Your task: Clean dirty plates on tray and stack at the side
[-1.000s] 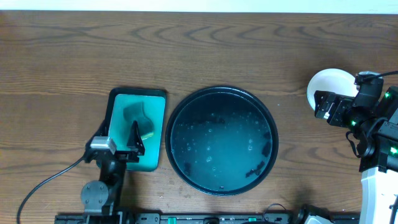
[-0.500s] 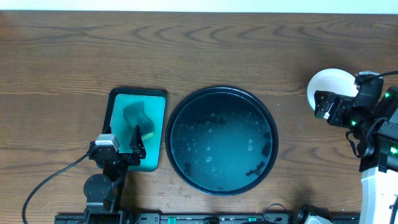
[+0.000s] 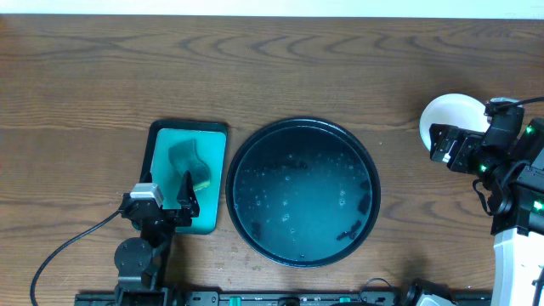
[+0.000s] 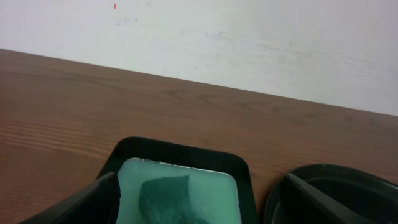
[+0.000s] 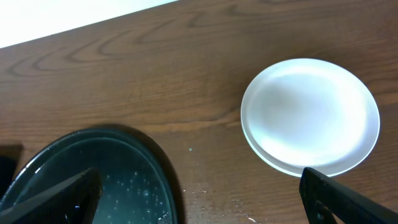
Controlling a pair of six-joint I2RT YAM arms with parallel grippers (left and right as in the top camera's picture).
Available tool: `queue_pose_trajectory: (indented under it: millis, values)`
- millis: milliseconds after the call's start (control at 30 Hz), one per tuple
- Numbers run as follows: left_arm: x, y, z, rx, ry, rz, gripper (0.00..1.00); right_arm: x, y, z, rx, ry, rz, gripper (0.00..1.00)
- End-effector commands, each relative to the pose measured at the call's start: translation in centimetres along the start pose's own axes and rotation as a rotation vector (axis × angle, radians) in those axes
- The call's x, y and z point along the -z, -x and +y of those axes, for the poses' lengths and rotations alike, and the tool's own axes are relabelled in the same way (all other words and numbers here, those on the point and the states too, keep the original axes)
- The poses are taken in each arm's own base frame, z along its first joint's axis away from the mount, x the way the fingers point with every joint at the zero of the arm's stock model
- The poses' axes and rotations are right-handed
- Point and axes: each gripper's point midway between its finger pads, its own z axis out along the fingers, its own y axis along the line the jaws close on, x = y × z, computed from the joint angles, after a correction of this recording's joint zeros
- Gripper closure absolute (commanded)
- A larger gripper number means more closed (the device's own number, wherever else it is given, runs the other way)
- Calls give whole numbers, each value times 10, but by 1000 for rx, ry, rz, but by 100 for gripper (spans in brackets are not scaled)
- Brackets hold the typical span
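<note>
From above: on the brown wooden worktop (image 3: 272, 68), in the middle, a large round black tray with a raised rim (image 3: 303, 121), wet inside with small drops and bubbles. Just beside it on the left, a smaller teal rectangular tray (image 3: 161, 166) with a dark green sponge (image 3: 183, 155) inside. Left hand (image 3: 177, 202): hangs over the near end of the teal rectangular tray and grasps nothing. Far to the right, well apart from the black tray, the small round plates (image 3: 450, 110): stand on the worktop with a white one on top, partly hidden under the right arm. Right hand (image 3: 435, 143): hovers at the near edge of the plates, on the side of the black tray.

Left wrist view: looks along the worktop (image 4: 93, 99) to a white wall (image 4: 249, 43). Below, the teal rectangular tray (image 4: 180, 149) with the sponge (image 4: 165, 199), and at the right a part of the black tray (image 4: 323, 171). Left hand (image 4: 199, 211): released, with both dark fingers (image 4: 81, 202) wide apart at the lower corners and nothing between them except the view of the sponge.

Right wrist view: the plates (image 5: 311, 115) lie stacked on the worktop (image 5: 155, 68). The top one is white and clean at the centre, with a second rim showing under it at the lower left. How many lie below, cannot tell. At the lower left, the black tray (image 5: 112, 134), wet. Some drops also on the wood between. Right hand (image 5: 200, 186): released, fingers (image 5: 56, 199) spread wide, touches neither the plates nor the black tray.
</note>
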Motion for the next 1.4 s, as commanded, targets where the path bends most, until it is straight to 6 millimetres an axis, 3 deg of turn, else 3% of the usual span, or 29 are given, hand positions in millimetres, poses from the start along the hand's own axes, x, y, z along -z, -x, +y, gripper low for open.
queue_pose_trajectory:
  millis: [0, 333, 533, 633, 733, 833, 933, 1200, 1367]
  values:
    - [0, -14, 1, 11, -4, 50, 18, 2, 3, 2, 16, 3, -8, 1]
    - [0, -14, 0, 11, -5, 50, 18, 6, 3, 4, 20, 4, -14, 1]
    - [0, -14, 1, 11, -4, 50, 18, 33, 7, 36, 103, 62, -103, 1]
    - [0, -14, 1, 11, -4, 50, 18, 47, -6, 64, 170, 132, -135, 1]
    - [0, -14, 1, 11, -4, 50, 18, 57, -32, 87, 232, 208, -149, 1]
    - [0, -14, 1, 11, -4, 50, 18, 60, -61, 96, 298, 250, -188, 1]
    - [0, -14, 1, 11, -4, 50, 18, 61, -76, 101, 343, 286, -293, 1]
    - [0, -14, 1, 11, -4, 50, 18, 55, -76, 113, 429, 383, -672, 1]
    - [0, -14, 1, 11, -4, 50, 18, 52, -80, 122, 462, 439, -815, 1]
